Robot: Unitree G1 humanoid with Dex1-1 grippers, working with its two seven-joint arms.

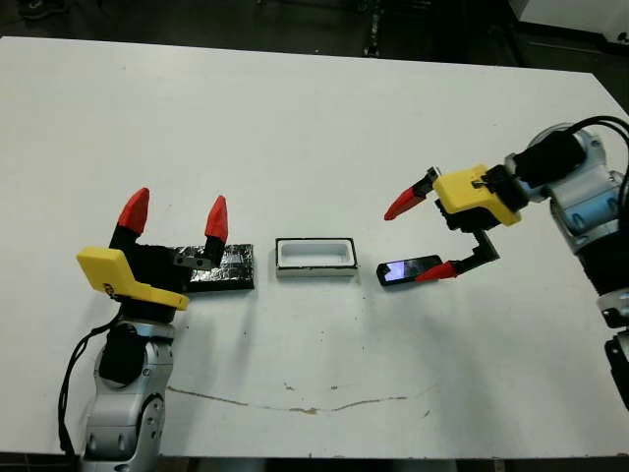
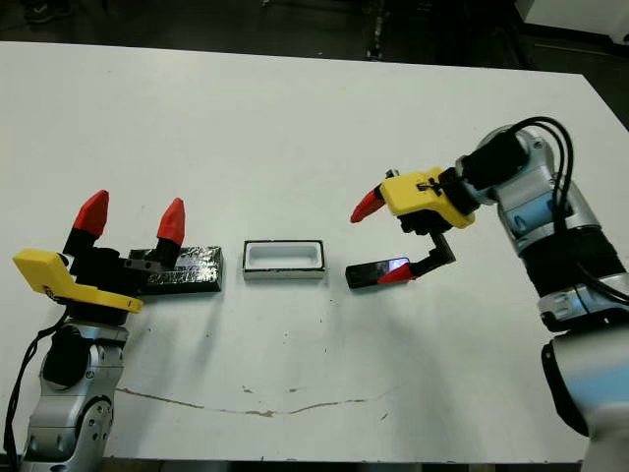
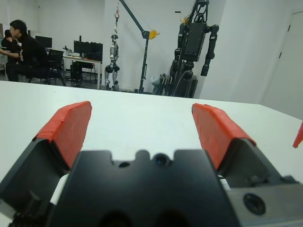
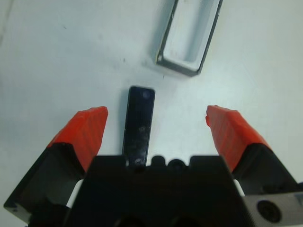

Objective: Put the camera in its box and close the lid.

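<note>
Nearest the table's front edge, left pincer [image 1: 175, 218] waits apart by lid [image 1: 232, 266]; right pincer [image 1: 419, 239], spread, straddles camera [image 1: 409, 268] beside box [image 1: 315, 258].

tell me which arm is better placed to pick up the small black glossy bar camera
The right. The right gripper is open, with the small black glossy bar camera lying between its red fingertips. The left gripper sits by the crinkly black foil lid, beyond the white-lined rectangular box.

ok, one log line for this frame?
right gripper: open over camera | left gripper: open by lid | box: empty, uncovered
</note>
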